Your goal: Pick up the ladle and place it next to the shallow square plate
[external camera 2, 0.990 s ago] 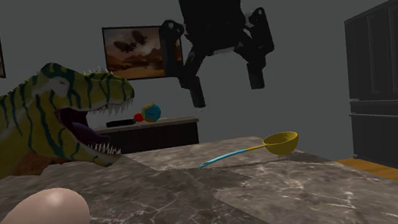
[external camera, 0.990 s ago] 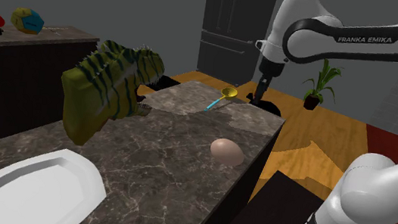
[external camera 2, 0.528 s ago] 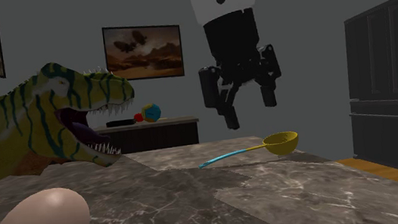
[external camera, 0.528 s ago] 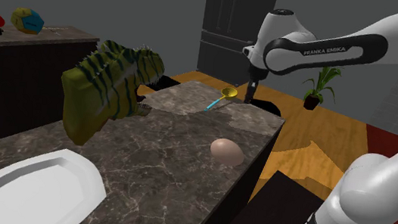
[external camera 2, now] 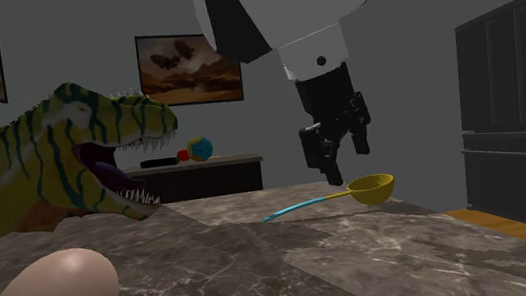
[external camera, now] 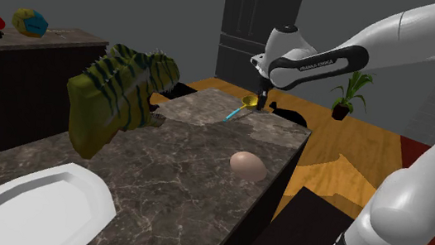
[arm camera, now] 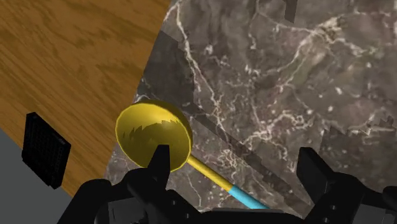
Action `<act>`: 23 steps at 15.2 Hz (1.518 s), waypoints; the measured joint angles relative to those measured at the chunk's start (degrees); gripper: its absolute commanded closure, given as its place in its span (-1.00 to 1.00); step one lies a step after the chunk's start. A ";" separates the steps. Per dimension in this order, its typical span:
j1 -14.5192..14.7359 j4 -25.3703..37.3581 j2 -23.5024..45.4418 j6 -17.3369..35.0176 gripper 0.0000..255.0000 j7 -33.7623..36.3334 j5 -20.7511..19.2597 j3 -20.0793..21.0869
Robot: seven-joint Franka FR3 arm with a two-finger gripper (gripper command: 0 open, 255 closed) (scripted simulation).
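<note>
1. Plate [external camera: 32,206]: white and shallow, at the shoulder view's lower left, on the marble counter [external camera: 178,163]. The ladle is not beside it, so we judge the placing not yet done.
2. Dinosaur [external camera: 119,90]: a green striped toy with its mouth open, standing on the counter between the plate and the ladle. We expect the carry will have to pass over or round it.
3. Ladle [external camera: 242,106]: it has a yellow bowl and a thin handle that turns blue. It lies flat at the counter's far end, near the corner and well apart from the plate. We see it not lifted.
4. Egg [external camera: 247,165]: it rests near the counter's edge, apart from the ladle.
5. Gripper [external camera: 262,97]: it hangs just above the ladle with its jaws spread and clasping nothing. In the wrist view the handle runs between the fingers [arm camera: 159,162], and neither finger presses on it. We judge the approach nearly complete. Lowering, closing, lifting, carrying and setting down all remain.
</note>
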 measured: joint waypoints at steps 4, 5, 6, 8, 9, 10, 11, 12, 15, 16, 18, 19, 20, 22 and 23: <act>-0.48 3.93 6.52 4.97 -1.00 -2.77 -2.35 -0.73; -0.63 4.45 7.43 5.63 -1.00 -3.21 -2.46 -0.92; -0.72 4.77 8.29 6.29 -1.00 -3.25 -2.59 -1.01; -0.95 4.71 9.44 7.66 -1.00 -3.24 -2.86 -1.25; -1.05 4.69 10.01 8.31 -1.00 -3.18 -2.96 -1.35; -1.20 4.95 10.83 8.93 -1.00 -3.27 -2.96 -1.50; -1.32 4.96 11.67 9.79 -1.00 -3.10 -3.11 -1.62; -1.41 4.93 12.06 10.23 -1.00 -3.09 -3.16 -1.71; -1.49 4.99 12.49 10.66 -1.00 -3.09 -3.20 -1.78; -1.50 5.02 12.52 10.68 -1.00 -3.10 -3.19 -1.79; -1.51 5.04 12.55 10.70 -1.00 -3.11 -3.19 -1.79; -1.51 5.04 12.55 10.70 1.00 -3.11 -3.19 -1.79; -1.51 5.04 12.55 10.70 1.00 -3.11 -3.19 -1.79; -1.51 5.04 12.55 10.70 1.00 -3.11 -3.19 -1.79; -1.51 5.04 12.55 10.70 1.00 -3.11 -3.19 -1.79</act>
